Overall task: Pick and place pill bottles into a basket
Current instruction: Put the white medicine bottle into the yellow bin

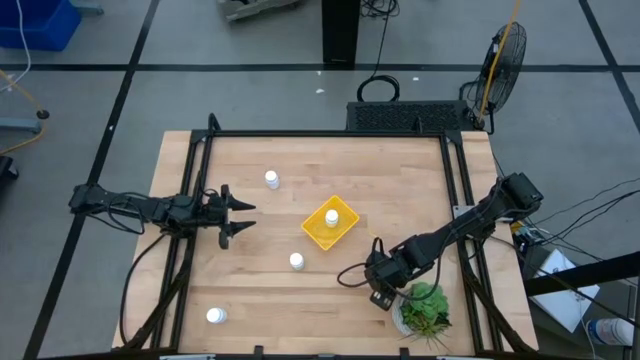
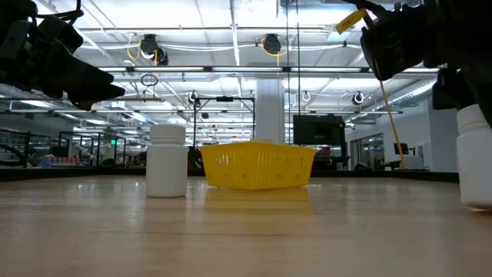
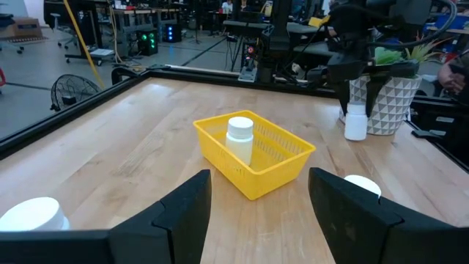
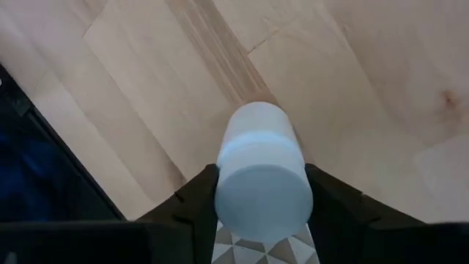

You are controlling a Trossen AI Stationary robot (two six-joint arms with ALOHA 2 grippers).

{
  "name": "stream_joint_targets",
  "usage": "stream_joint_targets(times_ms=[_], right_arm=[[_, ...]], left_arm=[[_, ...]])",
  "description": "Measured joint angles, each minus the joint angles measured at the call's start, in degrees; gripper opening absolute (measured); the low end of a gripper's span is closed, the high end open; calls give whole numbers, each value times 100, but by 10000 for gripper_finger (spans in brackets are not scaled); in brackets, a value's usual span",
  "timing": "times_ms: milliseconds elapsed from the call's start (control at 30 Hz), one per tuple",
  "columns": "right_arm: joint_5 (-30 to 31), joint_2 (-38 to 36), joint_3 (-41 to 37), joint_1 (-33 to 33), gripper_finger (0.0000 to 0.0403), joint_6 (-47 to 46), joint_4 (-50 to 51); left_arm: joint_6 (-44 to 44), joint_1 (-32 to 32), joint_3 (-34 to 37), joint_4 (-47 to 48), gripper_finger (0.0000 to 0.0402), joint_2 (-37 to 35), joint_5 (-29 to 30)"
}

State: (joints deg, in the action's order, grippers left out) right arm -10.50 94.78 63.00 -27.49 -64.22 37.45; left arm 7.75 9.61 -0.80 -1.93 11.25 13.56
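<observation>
From my station I saw the small shallow bright-yellow plastic basket (image 1: 330, 225) sitting near the middle of the pale wooden table (image 1: 300, 160), with one white capped pill bottle (image 1: 331, 215) standing upright inside it. My right gripper (image 4: 261, 192) was out beyond the basket's right corner, just beside the white faceted pot with a green plant (image 1: 425, 312), and its two dark fingers (image 4: 333, 202) were closed against the sides of another small white pill bottle (image 4: 261, 183), held above the wood. My left gripper (image 1: 240, 220) hung off the basket's left side, well apart from it, its jaws spread wide and holding nothing. Three more white bottles stood loose on the table: one (image 1: 271, 179) up-left of the basket, one (image 1: 296, 261) just below it, and one (image 1: 215, 316) far down to its lower left, near the table's edge.
</observation>
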Motion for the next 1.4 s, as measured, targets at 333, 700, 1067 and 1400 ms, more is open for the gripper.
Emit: stream_joint_targets(times_ms=[333,700,1067,1400], right_arm=[[1150,-64,-2,84,154,729,-6],[1961,-800,4,682,153,1945,-485],[2100,-1596,18,1993,153,3805,-1060],[2122,-1228,1417,2587,153,4747,310]], left_arm=[[-1,0,0,0,234,0,2],[-2,-1,0,0,234,0,4],[-52,0,0,-2,234,0,7],[-100,-1,0,-2,234,0,7]])
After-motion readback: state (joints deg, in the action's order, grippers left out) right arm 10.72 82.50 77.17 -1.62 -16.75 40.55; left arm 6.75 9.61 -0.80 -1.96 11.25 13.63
